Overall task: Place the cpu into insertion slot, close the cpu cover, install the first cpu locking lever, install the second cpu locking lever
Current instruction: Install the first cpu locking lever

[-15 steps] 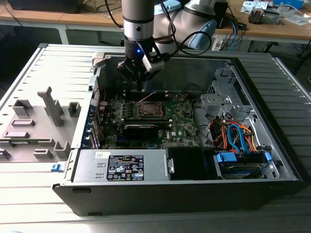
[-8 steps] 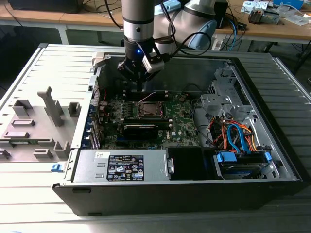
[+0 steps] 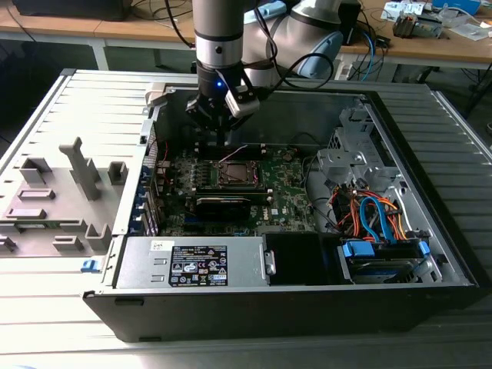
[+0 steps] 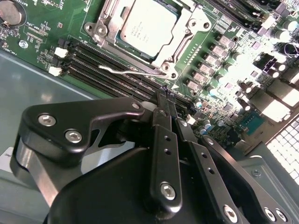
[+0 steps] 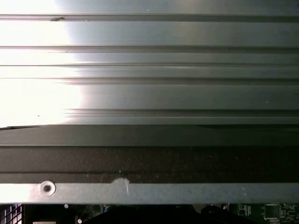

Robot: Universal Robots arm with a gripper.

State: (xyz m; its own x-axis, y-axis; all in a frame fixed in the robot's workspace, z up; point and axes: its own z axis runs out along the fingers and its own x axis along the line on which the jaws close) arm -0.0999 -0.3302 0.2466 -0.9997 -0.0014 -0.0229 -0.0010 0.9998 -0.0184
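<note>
The cpu [image 4: 147, 25], with its silvery top, lies in the insertion slot [image 3: 234, 174] on the green board. The cpu cover [image 4: 187, 29] is down around it as a silver frame. A thin silver locking lever [image 4: 135, 71] runs along the socket's edge beside the memory slots, its hooked end free. My gripper [image 4: 164, 97] hovers just off that edge, over the memory slots, its black fingers [image 4: 162, 122] together with nothing between them. In the exterior view the gripper [image 3: 224, 137] hangs inside the case just behind the socket.
Black memory slots [image 4: 107, 63] lie under the gripper. A grey power supply [image 3: 192, 261] sits at the front, and a drive cage with orange and blue cables [image 3: 380, 223] is on the exterior view's right. The case wall [image 5: 149, 161] is close. A grey panel [image 3: 61, 192] lies outside the case.
</note>
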